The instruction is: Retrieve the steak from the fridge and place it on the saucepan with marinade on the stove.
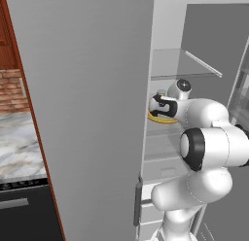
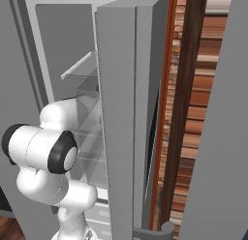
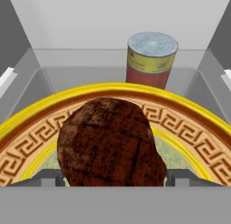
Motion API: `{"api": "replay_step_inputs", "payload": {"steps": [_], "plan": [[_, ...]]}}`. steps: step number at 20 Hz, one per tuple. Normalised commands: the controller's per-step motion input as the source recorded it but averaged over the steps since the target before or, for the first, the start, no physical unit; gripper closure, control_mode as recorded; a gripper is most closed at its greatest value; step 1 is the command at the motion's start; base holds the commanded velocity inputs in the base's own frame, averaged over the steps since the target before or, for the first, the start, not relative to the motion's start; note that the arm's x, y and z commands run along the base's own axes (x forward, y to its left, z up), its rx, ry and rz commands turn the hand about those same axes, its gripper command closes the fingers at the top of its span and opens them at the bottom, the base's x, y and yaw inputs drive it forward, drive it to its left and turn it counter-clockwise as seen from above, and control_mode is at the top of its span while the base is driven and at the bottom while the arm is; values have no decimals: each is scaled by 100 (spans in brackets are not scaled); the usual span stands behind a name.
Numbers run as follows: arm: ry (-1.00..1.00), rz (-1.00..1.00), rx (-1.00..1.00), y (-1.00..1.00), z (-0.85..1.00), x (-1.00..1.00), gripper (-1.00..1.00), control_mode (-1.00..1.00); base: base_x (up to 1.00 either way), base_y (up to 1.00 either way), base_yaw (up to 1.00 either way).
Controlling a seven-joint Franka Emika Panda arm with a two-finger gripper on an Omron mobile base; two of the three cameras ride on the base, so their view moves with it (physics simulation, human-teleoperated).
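White arm reaches into the fridge point(image 1: 87, 113), its pincer point(image 3: 113, 177) spread, fingertips flanking the steak point(image 3: 110, 144).

The steak point(image 3: 110, 144) fills the middle of the yellow plate point(image 3: 189, 121) on the fridge point(image 1: 97, 113) shelf, with bare rim either side. Behind the plate, near the shelf's back edge, a can point(image 3: 150, 60) stands upright. To the can's left the back of the shelf lies open, walled at both ends.
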Motion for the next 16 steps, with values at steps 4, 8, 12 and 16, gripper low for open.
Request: {"api": "replay_step_inputs", "payload": {"steps": [4,8,12,16], "plan": [[0,0,0,0,0,0,100,-100,0,0,0],[0,0,0,0,0,0,100,-100,0,0,0],[0,0,0,0,0,0,100,-100,0,0,0],[0,0,0,0,0,-4,100,-100,0,0,0]]}}
